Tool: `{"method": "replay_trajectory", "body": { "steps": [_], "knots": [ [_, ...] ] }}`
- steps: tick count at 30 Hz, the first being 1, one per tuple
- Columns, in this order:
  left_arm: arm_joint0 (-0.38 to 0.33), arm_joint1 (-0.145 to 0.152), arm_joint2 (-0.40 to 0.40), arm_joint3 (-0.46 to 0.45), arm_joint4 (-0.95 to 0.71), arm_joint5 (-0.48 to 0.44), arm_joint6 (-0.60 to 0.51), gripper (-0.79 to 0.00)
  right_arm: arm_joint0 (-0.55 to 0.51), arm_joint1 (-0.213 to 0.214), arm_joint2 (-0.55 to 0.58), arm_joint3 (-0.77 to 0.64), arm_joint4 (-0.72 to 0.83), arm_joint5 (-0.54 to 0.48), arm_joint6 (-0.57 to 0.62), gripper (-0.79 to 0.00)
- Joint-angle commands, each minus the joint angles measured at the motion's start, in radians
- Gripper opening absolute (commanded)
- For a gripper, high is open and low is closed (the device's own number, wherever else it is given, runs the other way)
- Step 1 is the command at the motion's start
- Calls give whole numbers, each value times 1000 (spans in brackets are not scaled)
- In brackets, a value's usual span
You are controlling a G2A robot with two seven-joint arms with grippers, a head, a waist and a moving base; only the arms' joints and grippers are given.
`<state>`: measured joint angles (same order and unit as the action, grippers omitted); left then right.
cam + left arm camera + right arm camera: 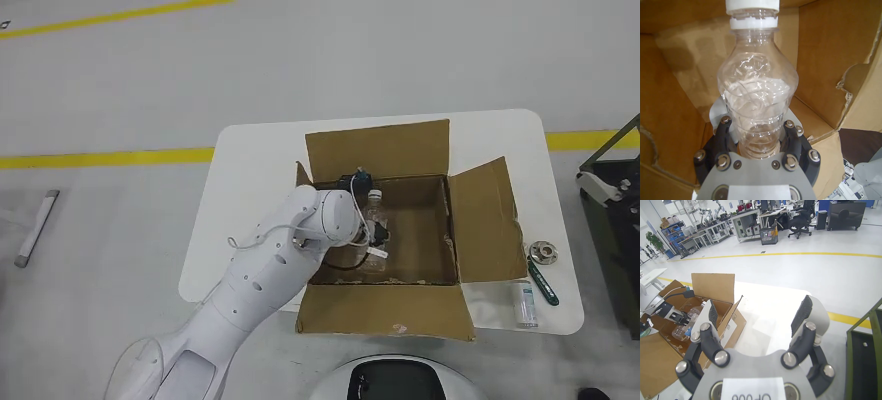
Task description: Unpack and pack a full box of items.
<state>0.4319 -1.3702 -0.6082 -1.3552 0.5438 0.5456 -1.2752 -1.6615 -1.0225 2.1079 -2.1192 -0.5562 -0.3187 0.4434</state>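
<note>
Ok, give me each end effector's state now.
Left end effector: closed on the clear bottle.
Right end effector: open, holding nothing.

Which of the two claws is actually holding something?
The left gripper: it is shut on a clear bottle in the box. The right gripper is open, with nothing between its fingers.

**Item count**
1 cardboard box, 4 flaps. 1 clear bottle inside it; can't tell if a second lies below. 1 table, with 3 loose items: 1 white tube, 1 green-handled tool, 1 round metal part
</note>
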Motion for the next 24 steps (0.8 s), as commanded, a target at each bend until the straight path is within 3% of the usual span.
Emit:
{"method": "replay_trajectory", "body": {
  "steps": [1,24],
  "knots": [
    [-2,-4,30,12,20,3,4,-785,1,0,-2,3,-1,-1,-1,0],
    [-175,-85,306,293,-188,92,92,-785,-4,0,-8,7,-8,-2,-4,0]
  ]
}}
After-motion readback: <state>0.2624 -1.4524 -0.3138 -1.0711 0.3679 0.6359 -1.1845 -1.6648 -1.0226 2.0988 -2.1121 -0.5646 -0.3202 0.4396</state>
